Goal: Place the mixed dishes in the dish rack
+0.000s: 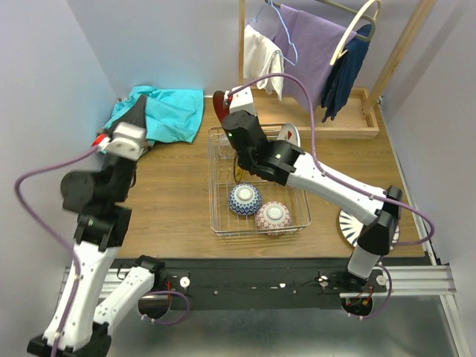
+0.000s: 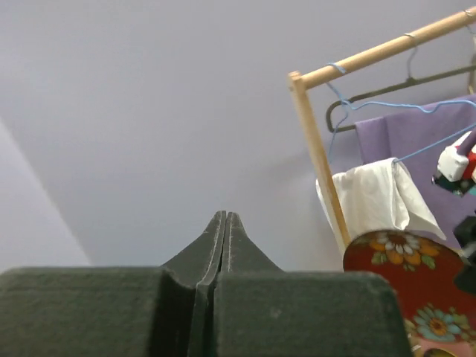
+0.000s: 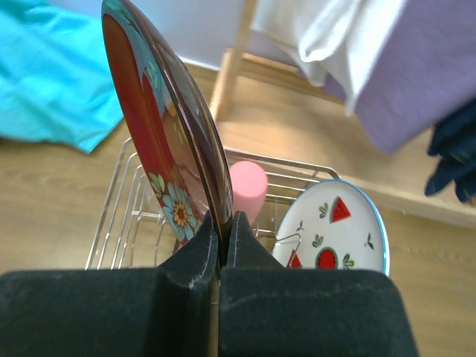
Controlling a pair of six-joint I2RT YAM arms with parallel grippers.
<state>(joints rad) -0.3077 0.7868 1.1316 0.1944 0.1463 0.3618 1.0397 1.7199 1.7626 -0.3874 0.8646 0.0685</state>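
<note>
While it stands upright, the flower-patterned red plate gleams.

The left arm is raised at the left, the left gripper pressed shut and pointing far. The right arm stretches far toward the middle, the right gripper pinching a red plate by its rim.

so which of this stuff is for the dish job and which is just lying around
Job: dish rack, red plate in right gripper, blue bowl, pink bowl, pink cup, fruit plate, striped plate.
Lying about: teal cloth, clothes rack, hung clothes.
</note>
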